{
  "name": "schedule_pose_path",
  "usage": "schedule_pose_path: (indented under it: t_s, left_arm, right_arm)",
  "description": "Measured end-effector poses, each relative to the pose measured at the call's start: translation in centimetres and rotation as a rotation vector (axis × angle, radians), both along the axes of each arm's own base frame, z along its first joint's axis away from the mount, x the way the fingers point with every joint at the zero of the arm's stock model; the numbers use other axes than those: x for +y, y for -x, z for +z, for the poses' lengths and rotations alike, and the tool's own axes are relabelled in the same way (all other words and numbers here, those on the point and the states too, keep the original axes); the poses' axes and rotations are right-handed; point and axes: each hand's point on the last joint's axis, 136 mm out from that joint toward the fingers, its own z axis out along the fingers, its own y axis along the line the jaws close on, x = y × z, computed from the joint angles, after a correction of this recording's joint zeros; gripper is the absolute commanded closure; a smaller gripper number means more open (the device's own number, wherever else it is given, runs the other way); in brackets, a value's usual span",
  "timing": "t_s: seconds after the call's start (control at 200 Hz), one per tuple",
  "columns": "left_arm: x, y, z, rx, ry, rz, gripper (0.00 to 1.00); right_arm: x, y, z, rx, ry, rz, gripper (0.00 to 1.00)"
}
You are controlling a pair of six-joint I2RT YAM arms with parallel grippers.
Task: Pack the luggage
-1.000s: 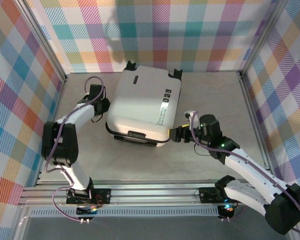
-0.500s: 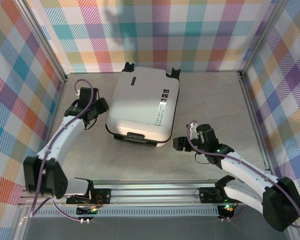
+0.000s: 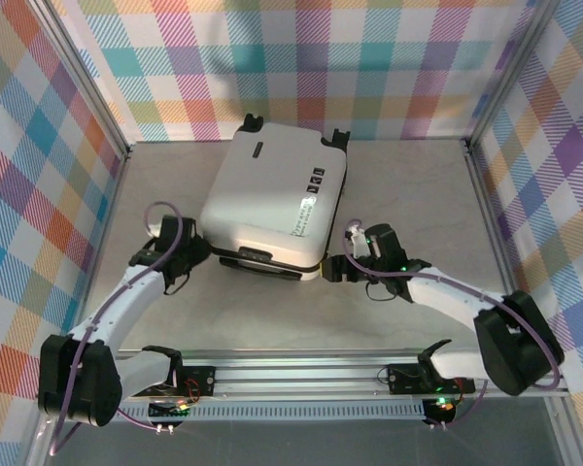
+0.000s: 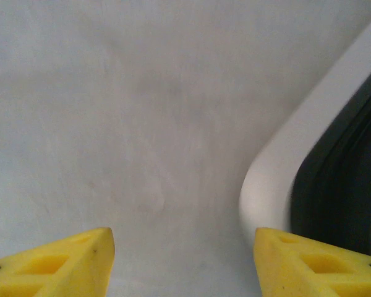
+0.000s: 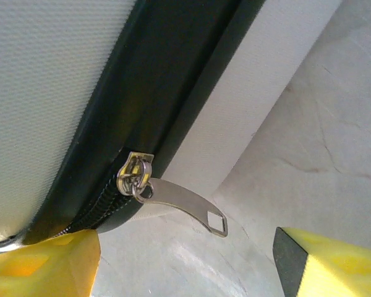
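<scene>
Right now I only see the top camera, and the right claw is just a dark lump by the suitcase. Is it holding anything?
Observer: No. The right claw is open, with a silver zipper pull dangling loose just ahead of it.
Operator: Dangling from what?
Observer: The black zipper band between the white shells of the luggage.
Operator: And the left claw?
Observer: Open too, over bare table, the luggage's rounded corner beside one yellow finger.

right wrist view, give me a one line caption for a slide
Open right gripper facing the metal zipper pull on the black zipper band of the white luggage.
</scene>
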Motion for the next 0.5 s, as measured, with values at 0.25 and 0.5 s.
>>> schedule_pose_path:
  t_s: [0.25,0.5]
  left_arm:
    - [-3.9,2.3,-0.2,-0.036,0.126,-0.085,0.42]
    - [-11.3,3.0,-0.1,-0.105,0.280,-0.209,0.38]
  right_arm:
    - [1.1,-1.5,1.7,-0.052,-0.043,0.016,0.26]
    - [-0.4,-0.2,2.8,-0.127,-0.073,-0.023,0.30]
